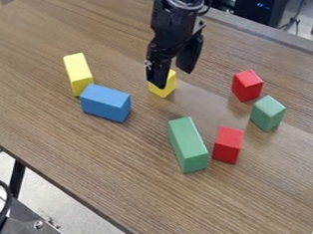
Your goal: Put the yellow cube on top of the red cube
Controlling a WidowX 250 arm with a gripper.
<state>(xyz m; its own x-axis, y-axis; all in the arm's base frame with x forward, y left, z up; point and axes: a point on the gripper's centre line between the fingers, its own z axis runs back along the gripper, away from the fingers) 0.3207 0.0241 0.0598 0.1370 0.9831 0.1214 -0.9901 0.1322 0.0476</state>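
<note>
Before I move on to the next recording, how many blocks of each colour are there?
Yellow: 2 (yellow cube, long yellow block)
Red: 2 (red cube, red block)
Green: 2 (green cube, long green block)
Blue: 1 (blue block)
Total: 7

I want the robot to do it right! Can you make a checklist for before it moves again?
1. Gripper open: ok, there is space between its fingers.
2. Gripper down by the small yellow cube: ok.
3. Yellow cube properly between the fingers: cannot tell, one finger hides part of it.
4. Red cube has nothing on top: ok.
5. Yellow cube on the red cube: not ok, it's on the table.
</note>
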